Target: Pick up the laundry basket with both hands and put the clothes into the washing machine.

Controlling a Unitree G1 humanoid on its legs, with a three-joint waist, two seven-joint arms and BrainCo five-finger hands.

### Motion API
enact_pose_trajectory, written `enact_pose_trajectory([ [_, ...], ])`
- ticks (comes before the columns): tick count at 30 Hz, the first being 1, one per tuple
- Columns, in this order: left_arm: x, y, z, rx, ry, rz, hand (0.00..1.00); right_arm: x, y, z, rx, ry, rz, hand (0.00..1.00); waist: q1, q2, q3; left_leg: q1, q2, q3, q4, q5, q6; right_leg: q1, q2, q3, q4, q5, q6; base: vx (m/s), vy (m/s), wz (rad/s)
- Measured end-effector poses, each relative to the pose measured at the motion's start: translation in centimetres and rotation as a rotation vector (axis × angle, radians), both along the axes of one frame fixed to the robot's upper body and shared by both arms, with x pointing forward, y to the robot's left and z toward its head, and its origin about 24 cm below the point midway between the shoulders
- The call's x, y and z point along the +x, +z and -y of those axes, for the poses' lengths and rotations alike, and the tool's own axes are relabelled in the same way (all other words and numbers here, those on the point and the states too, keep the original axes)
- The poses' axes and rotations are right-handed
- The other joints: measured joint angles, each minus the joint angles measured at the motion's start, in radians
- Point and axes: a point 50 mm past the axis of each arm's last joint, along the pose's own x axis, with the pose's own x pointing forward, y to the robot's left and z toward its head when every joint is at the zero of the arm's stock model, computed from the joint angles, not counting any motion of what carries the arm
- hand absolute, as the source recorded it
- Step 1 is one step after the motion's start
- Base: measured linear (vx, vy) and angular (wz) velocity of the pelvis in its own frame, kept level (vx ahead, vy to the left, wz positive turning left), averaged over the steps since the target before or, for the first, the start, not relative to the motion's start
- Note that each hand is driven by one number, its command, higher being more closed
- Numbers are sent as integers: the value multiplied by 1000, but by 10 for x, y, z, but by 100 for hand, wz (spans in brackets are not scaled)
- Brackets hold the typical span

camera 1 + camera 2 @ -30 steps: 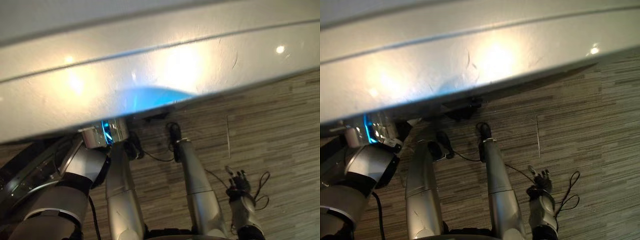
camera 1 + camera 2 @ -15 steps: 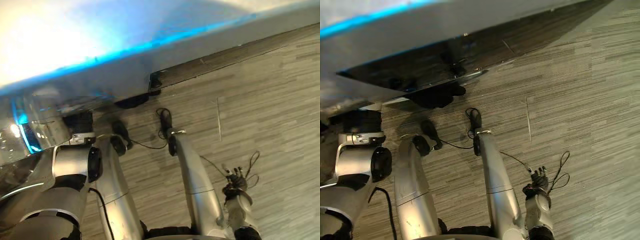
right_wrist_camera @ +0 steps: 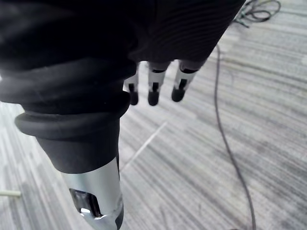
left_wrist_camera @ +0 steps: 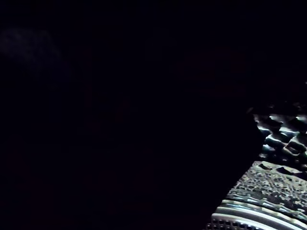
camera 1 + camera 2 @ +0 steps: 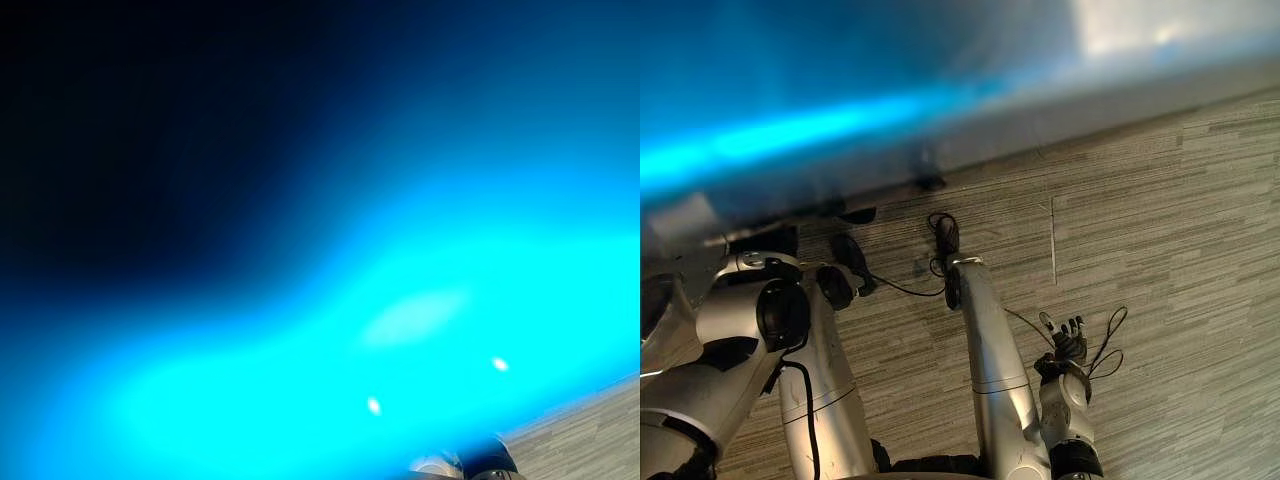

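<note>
A broad blue-lit surface hangs very close to my head across the upper part of the right eye view, and its blue glow covers the left eye view; I cannot tell whether it is the basket or the washing machine. My left arm rises under this surface, which hides its hand. In the dark left wrist view, perforated drum metal glints. My right hand hangs low at my right side over the floor, its fingers straight and open, holding nothing. No clothes can be made out.
Striped grey wood-look floor stretches to the right and ahead, with a thin pale seam running across it. The blue-lit surface's lower edge meets the floor ahead.
The whole picture has shifted, so the camera has moved. The pale surface overhead now glows blue and blocks the left eye view. The right hand still hangs by my side.
</note>
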Motion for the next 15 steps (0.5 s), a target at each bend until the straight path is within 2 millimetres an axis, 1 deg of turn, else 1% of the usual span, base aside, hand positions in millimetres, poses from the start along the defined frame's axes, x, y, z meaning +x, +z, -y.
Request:
enact_pose_trajectory([
  [1, -1, 10, -2, -7, 1, 26, 100, 0, 0, 0, 2, -1, 0, 0, 0, 0, 0, 0, 0, 1, 0, 0, 0, 0, 0, 1, -1, 0, -1, 0, 0, 0],
  [2, -6, 37, -7, -5, 7, 89, 100, -1, -1, 0, 9, -6, -3, 0, 0, -1, 0, -2, 0, 3, -1, 0, 0, -2, 0, 4, -3, 0, 0, 0, 0, 0],
  [3, -14, 70, -9, 36, 17, 168, 100, -1, -2, 1, 20, -13, -4, 0, -1, -1, -1, -3, -1, 5, -1, 0, 0, -4, 0, 6, -4, 1, 2, -14, 14, -3],
  [4, -19, 87, -9, 65, 25, 212, 100, -2, -3, 1, 27, -17, -6, 0, -1, -1, -1, -4, -1, 6, -1, 0, 0, -5, 0, 8, -5, 1, 2, -7, 20, -4],
  [5, -36, 117, -9, 121, 50, 336, 100, -2, -4, 0, 37, -18, -7, 0, -6, -5, -3, -9, -2, 7, -1, 0, 0, -9, -1, 9, -6, 2, 4, -2, 20, -4],
  [6, -44, 128, -8, 186, 79, 393, 100, -4, -6, -4, 49, -18, -14, 0, -12, -13, -12, -18, -2, 4, 2, 0, 1, -17, -1, 7, -3, 4, 4, 0, 0, 0],
  [10, -43, 132, 6, 290, 90, 361, 100, -17, -16, 2, 62, -54, -61, 0, -14, -13, -12, -23, -4, 7, 0, 0, 1, -23, -2, 11, -3, 4, 4, -5, 4, 2],
  [11, -43, 133, 12, 350, 112, 350, 100, -20, -18, 4, 66, -69, -68, 0, -11, -13, -12, -23, -4, 8, 1, 0, 1, -25, -2, 13, -2, 4, 4, 0, 0, 0],
  [12, -42, 133, 15, 373, 115, 348, 100, -21, -18, 6, 67, -79, -71, 0, -8, -13, -12, -24, -4, 9, 2, 0, 1, -28, -2, 14, 0, 4, 4, 0, 0, 0],
  [13, -42, 133, 23, 451, 146, 330, 100, -25, -19, 11, 65, -99, -75, 0, 1, -13, -12, -24, -4, 13, 5, 0, 1, -32, -2, 17, 6, 4, 4, 0, 0, 0],
  [14, -42, 133, 28, 533, 180, 316, 100, -26, -18, 14, 65, -111, -67, 0, 2, -13, -12, -25, -4, 13, 6, 0, 1, -34, -3, 17, 8, 4, 4, 0, 0, 0],
  [15, -42, 133, 31, 570, 195, 308, 100, -27, -18, 16, 64, -115, -65, 0, 2, -13, -12, -25, -4, 12, 6, 0, 1, -34, -3, 17, 8, 4, 4, 0, 0, 0],
])
